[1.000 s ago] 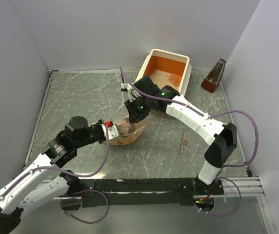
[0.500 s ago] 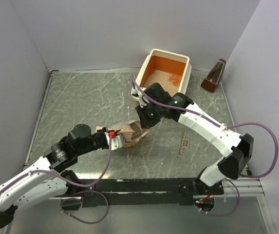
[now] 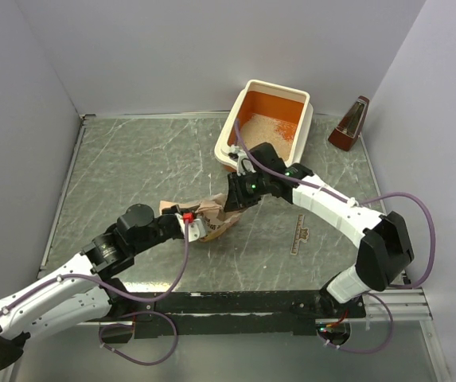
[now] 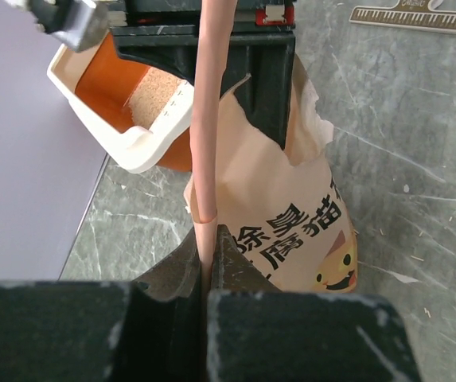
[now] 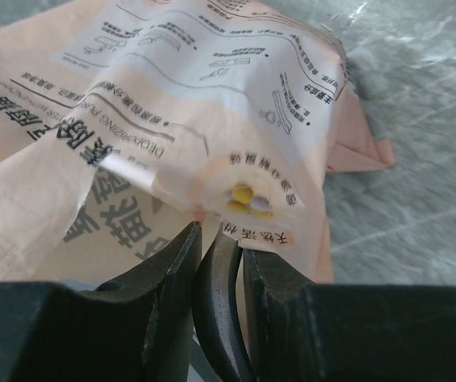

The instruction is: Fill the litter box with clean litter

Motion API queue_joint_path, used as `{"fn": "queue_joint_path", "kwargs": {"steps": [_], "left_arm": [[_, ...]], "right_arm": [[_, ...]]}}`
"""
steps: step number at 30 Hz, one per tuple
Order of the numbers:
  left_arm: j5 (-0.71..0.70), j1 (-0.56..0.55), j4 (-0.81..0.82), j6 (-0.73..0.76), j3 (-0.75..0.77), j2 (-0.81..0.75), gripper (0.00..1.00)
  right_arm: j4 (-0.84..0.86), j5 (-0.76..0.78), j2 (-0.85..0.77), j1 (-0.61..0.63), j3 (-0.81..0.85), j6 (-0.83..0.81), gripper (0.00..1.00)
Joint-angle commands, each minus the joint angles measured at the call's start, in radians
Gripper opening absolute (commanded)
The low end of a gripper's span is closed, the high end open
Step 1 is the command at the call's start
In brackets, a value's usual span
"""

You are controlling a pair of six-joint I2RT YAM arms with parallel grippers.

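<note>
litter box (image 3: 278, 86), the rectangular cream-white plastic tray with the orange inside, sits at the far side of the grey marbled bench (image 3: 132, 159). pale beige clean litter (image 3: 261, 127) covers only part of its floor, so we judge the filling partly done. the peach-pink plastic bag (image 3: 212, 221) slumps just beside it, not over it. the left gripper (image 4: 206, 259) is clenched on the bag's edge; the right gripper (image 5: 220, 239) seems to pinch a fold of it.

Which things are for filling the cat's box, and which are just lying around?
For the job:
- litter box
- litter already in it
- bag, pinched by the left hand and the right hand

Just lying about:
- metronome in the far right corner
- ruler flat on the table
</note>
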Motion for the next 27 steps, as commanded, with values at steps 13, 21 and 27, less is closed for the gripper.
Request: {"fn": "queue_joint_path", "kwargs": {"steps": [13,21,27], "left_arm": [[-0.232,-0.011,0.139,0.067,-0.035,-0.005,0.01],[-0.275,-0.011,0.171,0.099,-0.067,-0.026,0.01],[-0.261,-0.011,0.159,0.096,-0.066,-0.017,0.01]], "right_arm": [[0.777,-0.382,0.165,0.018,-0.243,0.459,0.0],[0.925,-0.391,0.141,0.029,-0.286,0.577,0.0],[0.954,-0.411,0.047,0.0,-0.359,0.609,0.0]]}}
